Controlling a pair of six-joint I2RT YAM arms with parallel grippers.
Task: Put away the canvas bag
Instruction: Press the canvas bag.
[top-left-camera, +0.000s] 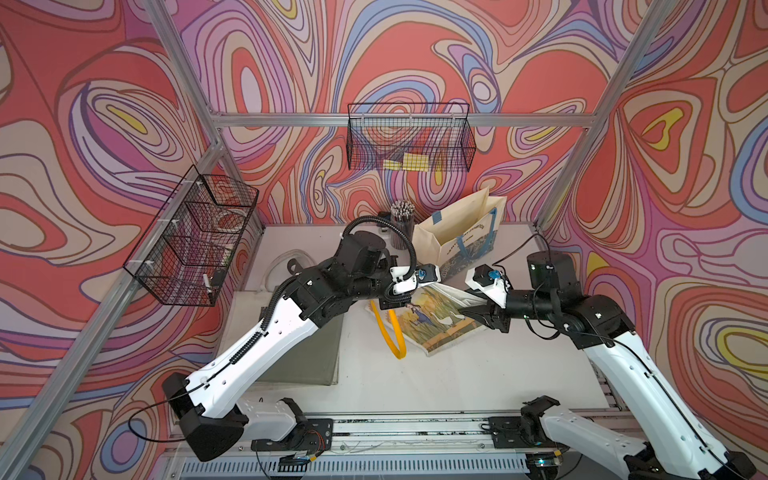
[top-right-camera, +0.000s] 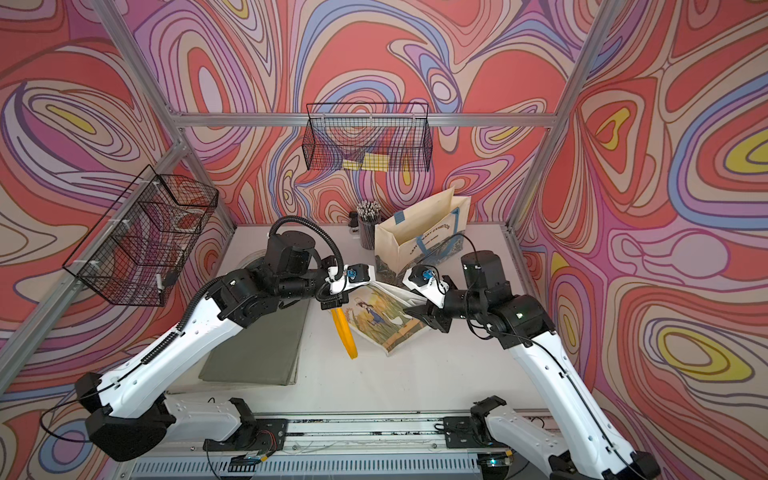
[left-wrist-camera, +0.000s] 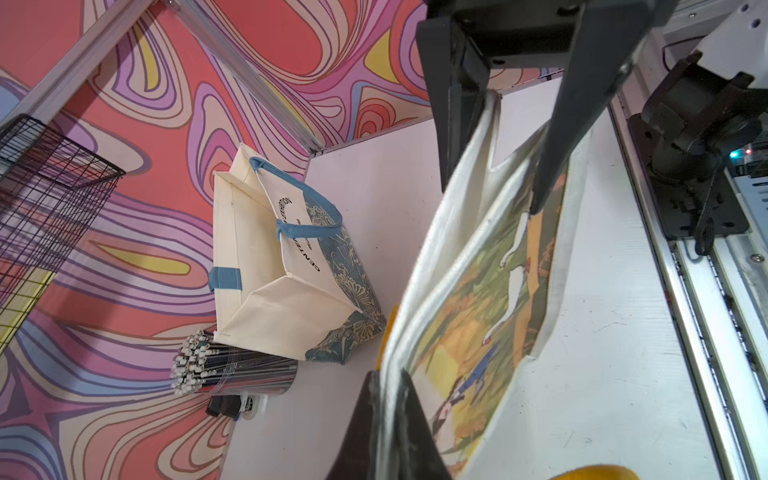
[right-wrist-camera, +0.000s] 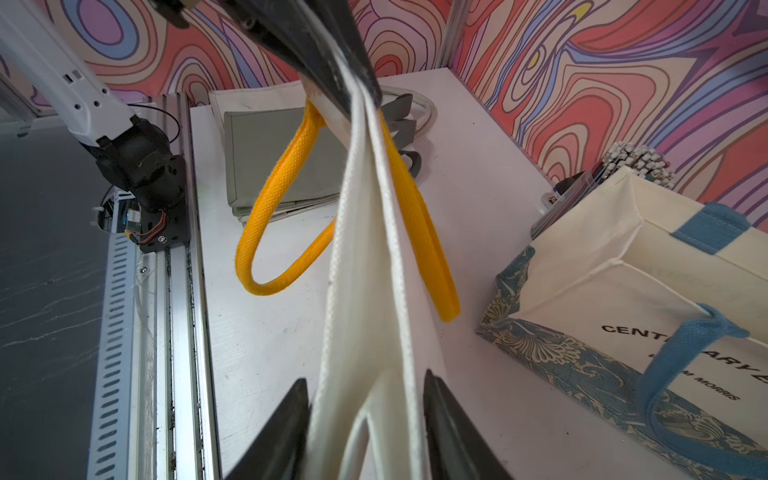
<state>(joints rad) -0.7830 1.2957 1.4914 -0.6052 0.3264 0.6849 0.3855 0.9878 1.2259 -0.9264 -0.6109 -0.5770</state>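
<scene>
walls (top-left-camera: 415, 50): swirl print, red/pink/purple/blue w/ yellow spots; back + both sides
frame (top-left-camera: 399, 120): silver alu bars, horiz. along back wall, slanted at corners
table (top-left-camera: 457, 374): white top, scuffed
back basket (top-left-camera: 409, 137): black wire, hung on back bar
side basket (top-left-camera: 195, 237): black wire, on left wall
rail (top-left-camera: 415, 428): metal track along table front
light: bright, even

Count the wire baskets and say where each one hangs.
2. The back basket hangs on the rear wall's rail. The side basket hangs on the left wall's frame. No other shows, and none seems hidden.
</scene>
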